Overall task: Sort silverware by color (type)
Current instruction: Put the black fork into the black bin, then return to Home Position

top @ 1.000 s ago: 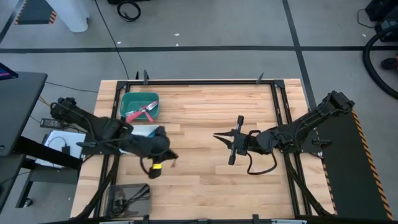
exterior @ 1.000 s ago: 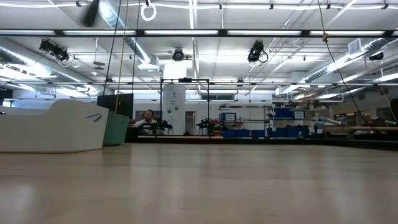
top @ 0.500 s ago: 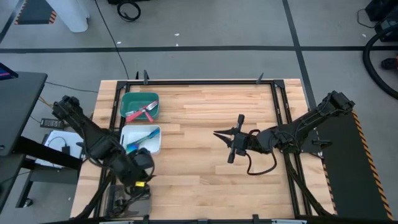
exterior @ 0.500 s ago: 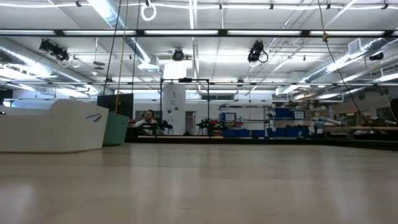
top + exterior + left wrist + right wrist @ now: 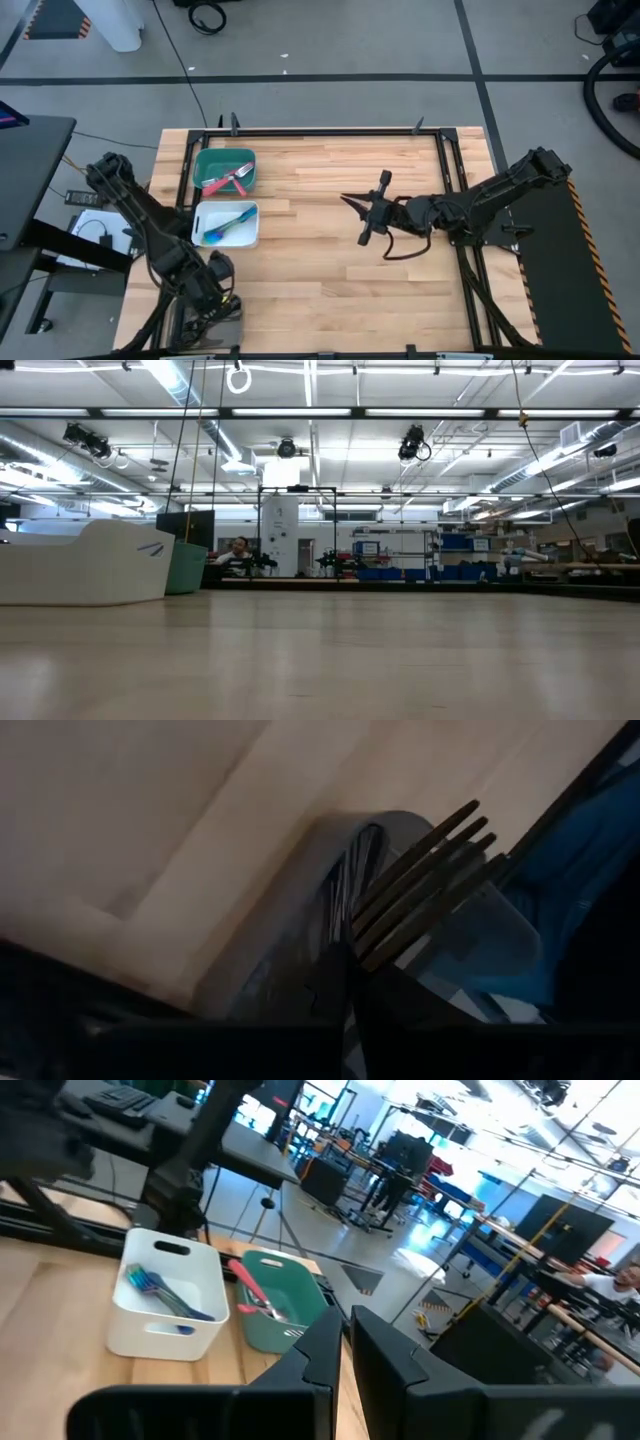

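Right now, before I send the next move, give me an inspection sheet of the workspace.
Surface: wooden table, nothing loose seen on the open top.
Job's things: red cutlery in the green bin; blue cutlery in the white bin; a dark fork in the left hand, over the grey bin.
Clutter: nothing seen.
Hands: left hand shut on the dark fork at the near left corner; right hand shut, empty, above mid-table.
Cables: one loop hangs under the right arm.
Surroundings: workshop hall; a person sits far behind the table.
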### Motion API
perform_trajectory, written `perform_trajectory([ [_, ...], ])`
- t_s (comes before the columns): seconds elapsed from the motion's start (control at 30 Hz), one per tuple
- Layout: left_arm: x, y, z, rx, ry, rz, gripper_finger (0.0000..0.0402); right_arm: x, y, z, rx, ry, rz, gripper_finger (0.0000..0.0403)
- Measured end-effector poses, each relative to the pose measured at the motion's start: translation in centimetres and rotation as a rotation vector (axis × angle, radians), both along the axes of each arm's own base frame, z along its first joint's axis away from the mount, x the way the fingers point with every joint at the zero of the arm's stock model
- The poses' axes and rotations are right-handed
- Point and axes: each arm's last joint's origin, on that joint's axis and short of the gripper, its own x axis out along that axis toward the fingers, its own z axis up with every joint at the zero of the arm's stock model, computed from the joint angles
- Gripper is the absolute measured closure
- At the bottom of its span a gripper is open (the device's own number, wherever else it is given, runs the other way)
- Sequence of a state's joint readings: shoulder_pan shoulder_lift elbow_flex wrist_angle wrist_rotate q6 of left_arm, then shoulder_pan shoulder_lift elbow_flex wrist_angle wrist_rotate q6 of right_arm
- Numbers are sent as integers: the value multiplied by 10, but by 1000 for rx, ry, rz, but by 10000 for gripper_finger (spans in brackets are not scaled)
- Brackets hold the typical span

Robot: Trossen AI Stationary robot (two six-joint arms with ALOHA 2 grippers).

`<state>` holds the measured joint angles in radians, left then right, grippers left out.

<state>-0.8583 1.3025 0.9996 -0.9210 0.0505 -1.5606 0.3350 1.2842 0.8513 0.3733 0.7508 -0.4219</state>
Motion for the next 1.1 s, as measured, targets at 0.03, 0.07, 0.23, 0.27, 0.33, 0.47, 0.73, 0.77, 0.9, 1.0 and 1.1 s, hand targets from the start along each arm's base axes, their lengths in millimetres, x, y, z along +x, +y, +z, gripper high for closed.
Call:
perform_trajectory([
  [0.03,0,0,-5,-12,4,-4,383,0,-1,0,1,-1,-6,366],
  [0.07,0,-1,-10,-25,2,-6,383,1,-3,0,3,-1,-11,367],
  [0.23,0,0,-26,-49,-3,-10,382,1,-5,0,26,-12,-20,366],
  [0.27,0,0,-27,-48,-1,-9,380,1,-5,0,32,-14,-20,366],
  [0.33,0,0,-28,-45,1,-9,373,1,-5,0,48,-19,-21,366],
  [0.47,0,0,-28,-52,-7,-9,348,1,-5,-2,51,-7,-22,366],
  [0.73,5,2,-27,-51,-44,-81,305,1,-5,-3,47,8,-22,366],
  [0.77,7,4,-27,-44,-56,-103,304,1,-5,-3,49,2,-22,366],
  [0.9,18,9,-25,-11,-162,-195,307,2,-5,2,89,-58,-9,366],
  [1.0,27,12,-15,11,-241,-278,309,-2,-4,5,111,-65,4,366],
  [1.1,38,16,4,40,-351,-381,310,-8,-5,10,151,-80,38,366],
])
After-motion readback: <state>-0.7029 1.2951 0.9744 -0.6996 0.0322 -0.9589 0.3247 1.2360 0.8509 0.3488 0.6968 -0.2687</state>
